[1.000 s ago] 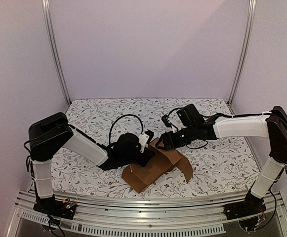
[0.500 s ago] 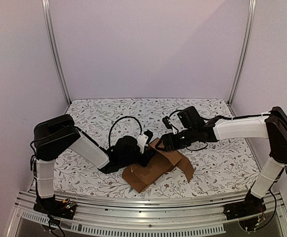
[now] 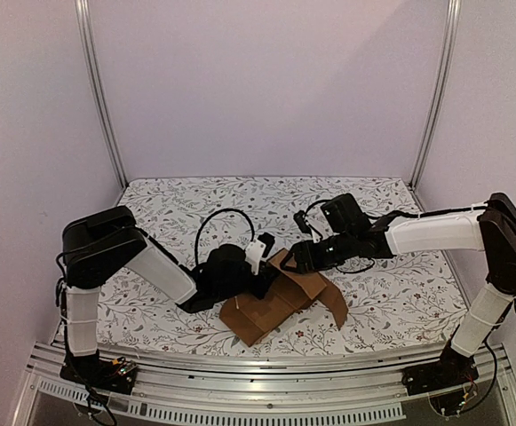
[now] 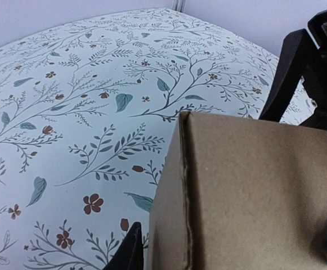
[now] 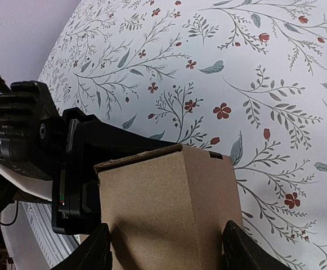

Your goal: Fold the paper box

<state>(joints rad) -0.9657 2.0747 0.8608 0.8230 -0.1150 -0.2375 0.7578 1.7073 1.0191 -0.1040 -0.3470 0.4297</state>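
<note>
The paper box [image 3: 275,306] is plain brown cardboard, half folded, lying mid-table with a flap spread to the right. My left gripper [image 3: 262,271] holds its raised left wall. In the left wrist view one black fingertip [image 4: 130,250] presses the box [image 4: 253,180] beside a crease, and the left gripper [image 4: 231,247] has cardboard between its jaws. My right gripper [image 3: 295,259] reaches in from the right. In its wrist view the box's upright sleeve [image 5: 169,191] sits between both fingers [image 5: 98,250], and the right gripper [image 5: 166,250] is still part open around it.
A floral cloth [image 3: 391,293] covers the table. An aluminium rail [image 3: 266,373] runs along the near edge, and posts and lilac walls close in the back and sides. A black cable [image 3: 222,217] loops above the left wrist. The left arm's body [image 5: 45,146] stands just behind the sleeve.
The left jaws have narrowed on the cardboard. The left arm's elbow has shifted slightly right, the right gripper has eased a little lower, and the box has barely moved.
</note>
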